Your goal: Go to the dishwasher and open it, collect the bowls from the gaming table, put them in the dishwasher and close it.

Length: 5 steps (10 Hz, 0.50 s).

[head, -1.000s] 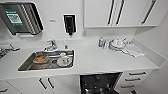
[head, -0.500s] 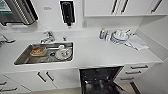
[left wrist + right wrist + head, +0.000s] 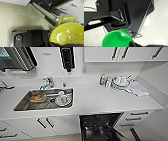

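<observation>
Since a second ago the camera had closed in, so the open steel-fronted dishwasher (image 3: 101,127) sat under the white counter's (image 3: 100,100) front edge. Jaw state: both holding bowls. Perforated yellow-green bowl (image 3: 67,33) and bright green bowl (image 3: 116,38) might clip the door.

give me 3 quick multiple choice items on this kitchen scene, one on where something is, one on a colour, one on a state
1. Where is the dishwasher?
A. under the counter, right of the sink
B. left of the sink
C. above the counter

2. What colour is the perforated bowl in the left wrist view?
A. orange
B. yellow-green
C. dark

3. What state is the dishwasher in?
A. shut
B. open
C. pulled out of its bay

Answers: 1 A, its dark opening sits below the worktop to the sink's right. 2 B, its holed wall and handle are yellow-green. 3 B, the dark interior and lowered door show.
</observation>
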Tool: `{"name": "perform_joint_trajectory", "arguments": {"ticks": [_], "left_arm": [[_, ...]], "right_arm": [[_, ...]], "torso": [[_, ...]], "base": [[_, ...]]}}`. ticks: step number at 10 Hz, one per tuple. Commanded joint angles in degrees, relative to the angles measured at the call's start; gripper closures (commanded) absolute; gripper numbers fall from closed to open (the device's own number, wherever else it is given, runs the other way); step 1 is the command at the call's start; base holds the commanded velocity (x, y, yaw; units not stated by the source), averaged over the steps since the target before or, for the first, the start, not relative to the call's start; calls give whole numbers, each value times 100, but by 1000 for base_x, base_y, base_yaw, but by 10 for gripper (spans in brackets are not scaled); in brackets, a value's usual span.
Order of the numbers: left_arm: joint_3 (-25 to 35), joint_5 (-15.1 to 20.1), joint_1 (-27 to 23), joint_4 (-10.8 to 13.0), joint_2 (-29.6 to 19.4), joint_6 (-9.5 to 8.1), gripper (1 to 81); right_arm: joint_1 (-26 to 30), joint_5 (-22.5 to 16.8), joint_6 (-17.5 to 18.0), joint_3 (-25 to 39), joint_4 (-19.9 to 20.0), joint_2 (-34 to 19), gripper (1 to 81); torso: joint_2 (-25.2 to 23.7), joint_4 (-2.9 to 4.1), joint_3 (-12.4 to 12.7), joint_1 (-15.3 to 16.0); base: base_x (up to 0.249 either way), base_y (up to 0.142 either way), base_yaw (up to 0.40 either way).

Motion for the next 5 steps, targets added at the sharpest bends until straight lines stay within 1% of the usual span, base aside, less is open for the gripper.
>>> {"name": "perform_joint_trajectory", "arguments": {"ticks": [1, 2, 3, 4, 5], "left_arm": [[166, 1249, -1437, -149, 176, -434, 811], [130, 1643, -1884, -149, 316, -593, 811], [86, 1846, -2263, -115, 483, -734, 811], [-1, 2031, -2536, -79, 711, -866, 811], [-203, 2242, -2774, -61, 1019, -945, 811]], "right_arm": [[-24, -183, 0, 14, -46, -67, 811], [2, -183, 9, 14, -28, -67, 811], [2, -174, 17, 48, -28, -58, 811], [20, -183, 17, 84, -11, -58, 811], [29, -182, 17, 102, -2, -58, 811]], "torso": [[0, 0, 0, 0], [0, 0, -2, 0], [0, 0, -2, 0], [0, 0, -5, 0], [0, 0, -5, 0]], "base": [[0, 0, 0], [0, 0, 0], [0, 0, 0], [0, 0, 0], [0, 0, 0]]}}
